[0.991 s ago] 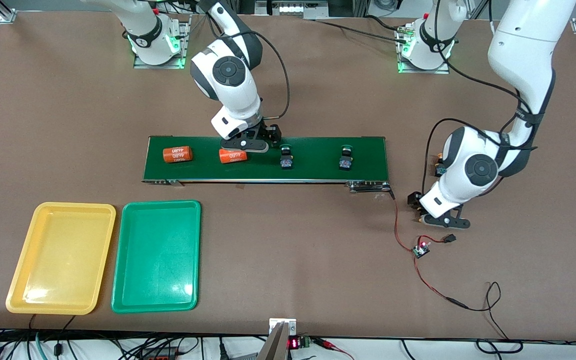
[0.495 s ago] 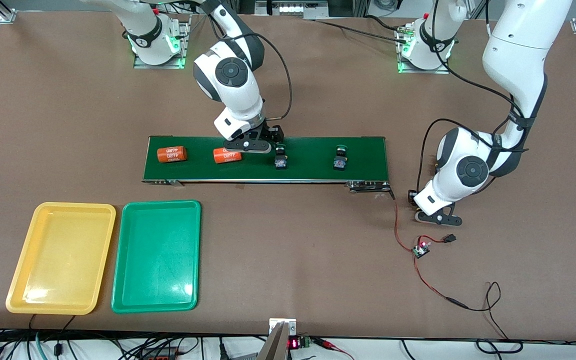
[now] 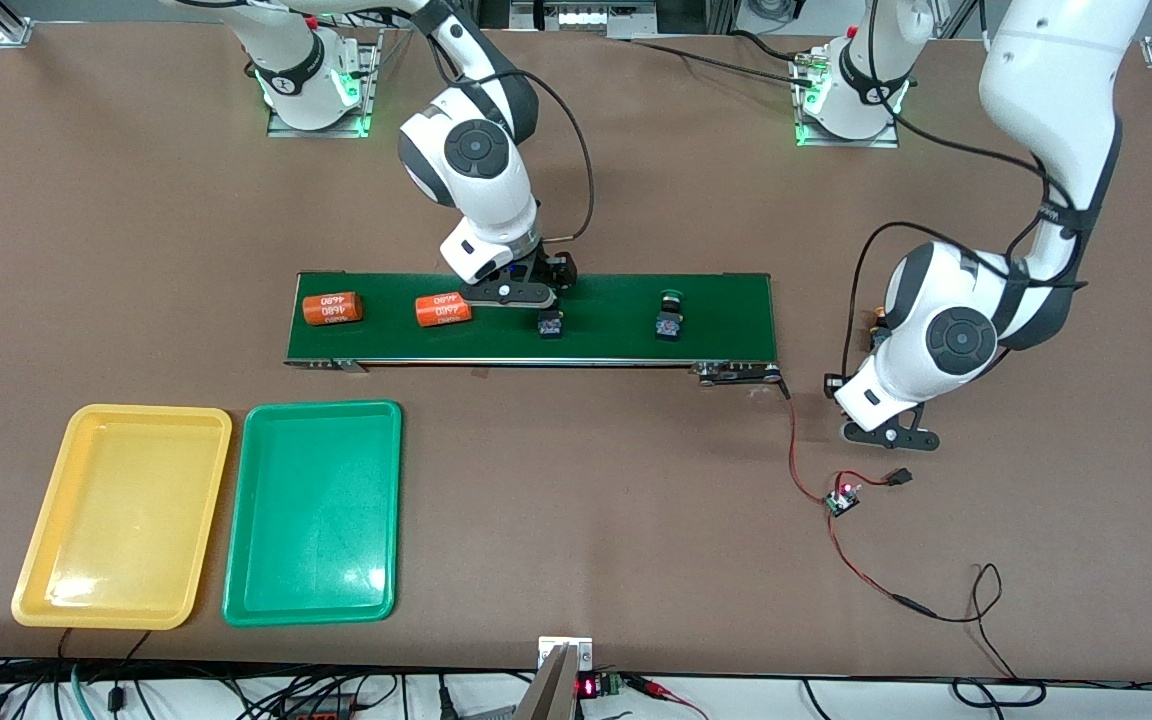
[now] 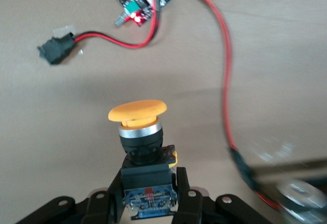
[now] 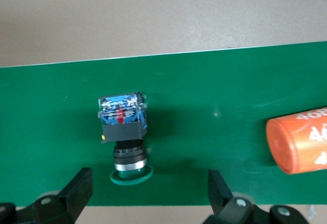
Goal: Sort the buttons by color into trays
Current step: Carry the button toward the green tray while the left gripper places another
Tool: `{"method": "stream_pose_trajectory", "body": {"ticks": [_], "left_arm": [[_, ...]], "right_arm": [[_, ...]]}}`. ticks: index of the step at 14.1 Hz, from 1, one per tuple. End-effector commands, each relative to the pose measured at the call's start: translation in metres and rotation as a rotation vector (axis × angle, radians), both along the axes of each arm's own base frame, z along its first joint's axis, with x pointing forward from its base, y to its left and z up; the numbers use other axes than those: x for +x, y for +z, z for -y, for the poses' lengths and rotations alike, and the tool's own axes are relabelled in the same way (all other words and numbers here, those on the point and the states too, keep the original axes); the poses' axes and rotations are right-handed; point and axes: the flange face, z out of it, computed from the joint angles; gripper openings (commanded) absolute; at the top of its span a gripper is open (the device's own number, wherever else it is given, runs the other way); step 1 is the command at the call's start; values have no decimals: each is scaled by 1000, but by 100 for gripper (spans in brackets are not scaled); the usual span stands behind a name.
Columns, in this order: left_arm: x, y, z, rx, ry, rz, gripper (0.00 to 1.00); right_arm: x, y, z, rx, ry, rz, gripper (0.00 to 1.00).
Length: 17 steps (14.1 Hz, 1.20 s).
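Note:
My left gripper [image 4: 149, 196] is shut on the black-and-blue body of a yellow-capped button [image 4: 138, 113], off the belt's end toward the left arm's side of the table [image 3: 886, 433]. My right gripper [image 5: 148, 193] hangs open over the belt, its fingers [image 5: 76, 188] wide on either side of a green-capped button [image 5: 124, 132] lying on the belt [image 3: 549, 323]. A second green-capped button [image 3: 669, 318] lies on the belt closer to the left arm's end. The yellow tray [image 3: 121, 515] and green tray [image 3: 316, 510] sit side by side near the front camera.
Two orange "4680" cylinders [image 3: 332, 307] [image 3: 443, 309] lie on the dark-green conveyor belt [image 3: 616, 340]. A small circuit board [image 3: 843, 498] with red and black wires lies on the table near my left gripper. A black connector [image 4: 56, 48] lies beside it.
My left gripper has shut on the yellow-capped button. The buttons and cylinders on the belt have slid toward the right arm's end. My right gripper has shifted over the nearest green-capped button.

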Motion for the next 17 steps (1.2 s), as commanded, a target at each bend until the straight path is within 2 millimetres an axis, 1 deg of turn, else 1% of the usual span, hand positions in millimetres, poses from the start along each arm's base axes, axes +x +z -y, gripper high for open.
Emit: {"method": "stream_pose_trajectory", "body": {"ticks": [1,2,3,4,5,6,7,8,10,12,13,14,15,16,17], "left_arm": [[-17,39,49,-13,102,-81,7],[-26,43,73,-26,147,-98,7],[-39,43,103,-30,179,-114,8],[-52,44,131,-31,207,-122,8],[-61,42,146,-27,230,-129,8],[-70,36,158,-26,221,-137,8],[-77,31,168,-35,204,-134,8],[-81,23,167,-33,198,-132,8],[-87,12,167,-38,189,-123,8],[-92,3,166,-37,187,-127,8],[-95,-1,166,-34,188,-134,15],[-97,-5,166,-31,190,-143,26],[-98,-8,166,-28,190,-148,27],[-99,-9,165,-26,191,-150,30],[-99,-9,165,-25,192,-152,42]], "right_arm": [[3,-14,-10,-1,5,26,100],[3,-21,-11,3,6,28,100],[4,-25,-12,12,10,37,99],[5,-28,-11,13,16,42,94],[5,-30,-11,5,28,47,87],[4,-31,-11,-3,40,53,77],[4,-31,-11,-10,49,58,59],[3,-32,-10,-11,51,57,44],[3,-33,-10,-14,51,54,19],[9,-26,-5,-14,50,64,1],[16,-16,2,-15,54,79,0],[24,-1,11,-22,53,89,0],[34,13,24,-41,39,88,0],[42,28,37,-59,26,85,0],[53,40,55,-75,21,84,0]]}}
